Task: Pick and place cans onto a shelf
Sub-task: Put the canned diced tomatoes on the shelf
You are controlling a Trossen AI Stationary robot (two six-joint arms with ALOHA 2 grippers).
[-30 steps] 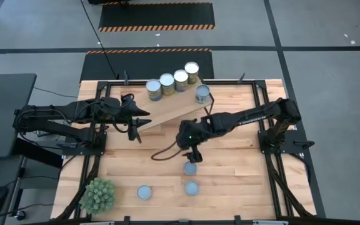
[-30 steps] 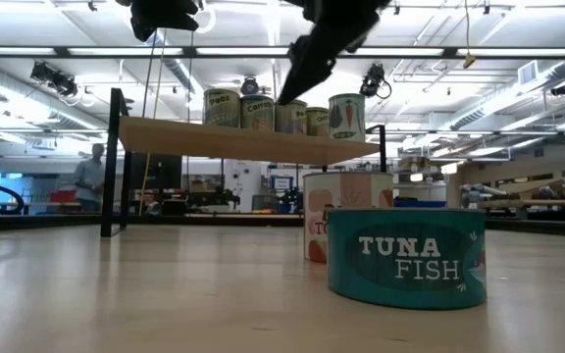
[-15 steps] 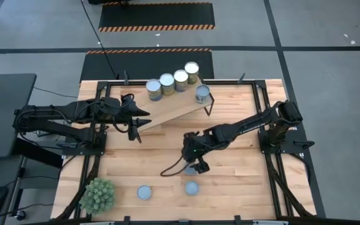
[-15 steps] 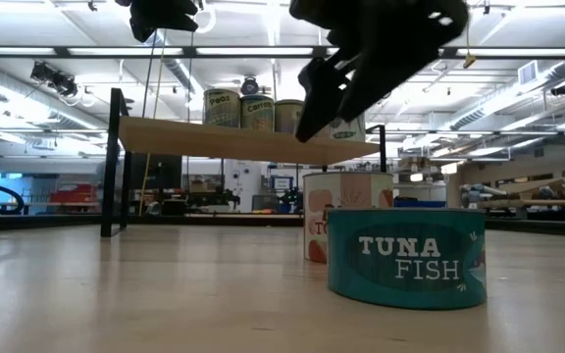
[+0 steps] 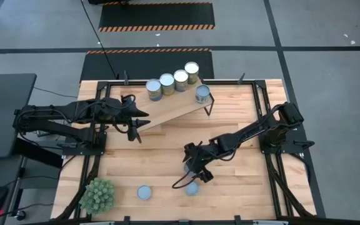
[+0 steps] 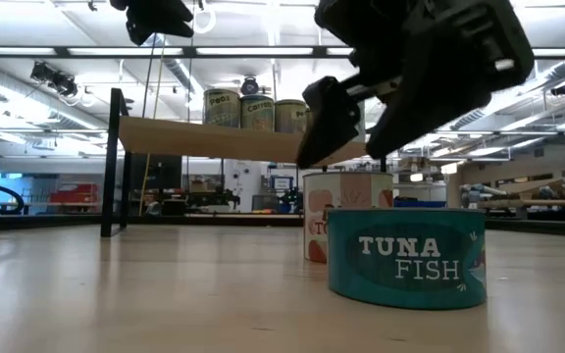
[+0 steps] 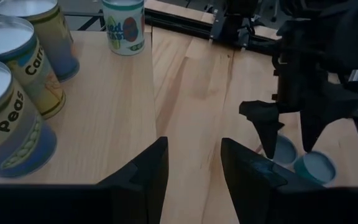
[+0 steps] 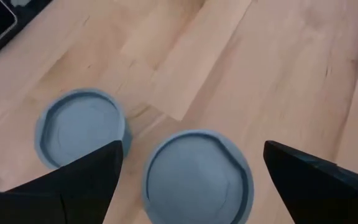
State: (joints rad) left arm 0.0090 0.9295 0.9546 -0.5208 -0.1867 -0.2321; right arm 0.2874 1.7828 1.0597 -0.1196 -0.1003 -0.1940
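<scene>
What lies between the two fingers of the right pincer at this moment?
In the right wrist view, a blue-grey can top sits between the open right pincer fingers, with bare wooden tabletop around it.

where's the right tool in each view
high: right tool low of centre, over the table, open.
low: big and dark at upper right, above a can.
left wrist: far right, fingers pointing down.
right wrist: its own fingers fill the bottom corners, a can between them.
shared landmark: the shelf, in all but the right wrist view.
</scene>
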